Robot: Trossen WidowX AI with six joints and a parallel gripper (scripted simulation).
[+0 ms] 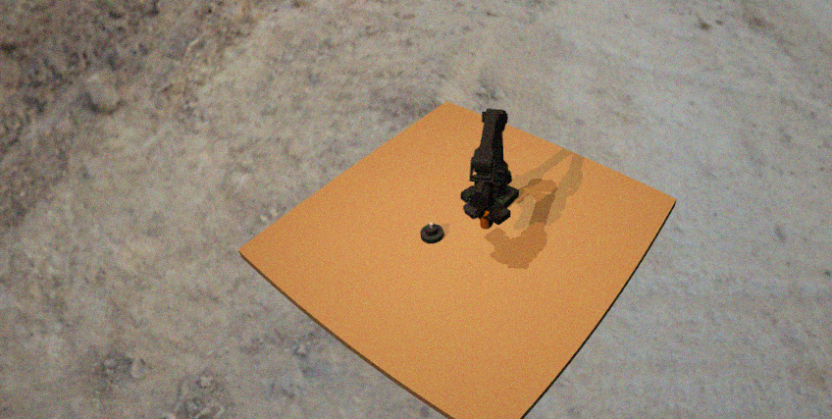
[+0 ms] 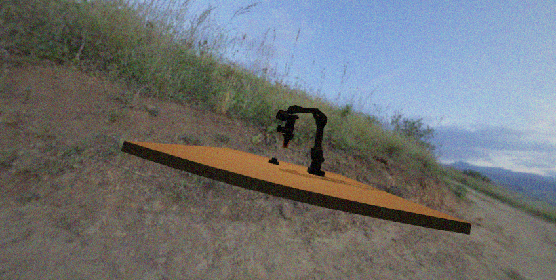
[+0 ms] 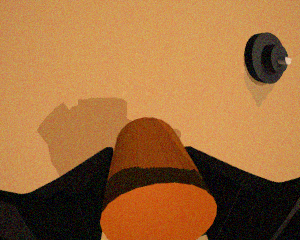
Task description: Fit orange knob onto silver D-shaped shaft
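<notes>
The orange knob (image 1: pixel 485 221) (image 2: pixel 287 145) (image 3: pixel 157 212) is held between the fingers of my gripper (image 1: pixel 486 216) (image 2: pixel 286 144) (image 3: pixel 148 155), which is shut on it. In the exterior view the knob hangs well above the table. The wrist view shows its flat orange top; its underside and hole are hidden. The dark round pedestal (image 1: pixel 432 234) (image 2: pixel 273 161) (image 3: pixel 262 60) stands on the table, to the left of the knob in the top view and at the upper right in the wrist view. Its pale shaft (image 1: pixel 431 224) (image 3: pixel 287 61) sticks up, bare; its flat side cannot be made out.
The orange table top (image 1: pixel 408 297) (image 2: pixel 234 160) (image 3: pixel 190 50) carries the arm's base, seen at the right in the exterior view. The shadow of the arm and gripper falls on the table, to the right of the gripper in the top view.
</notes>
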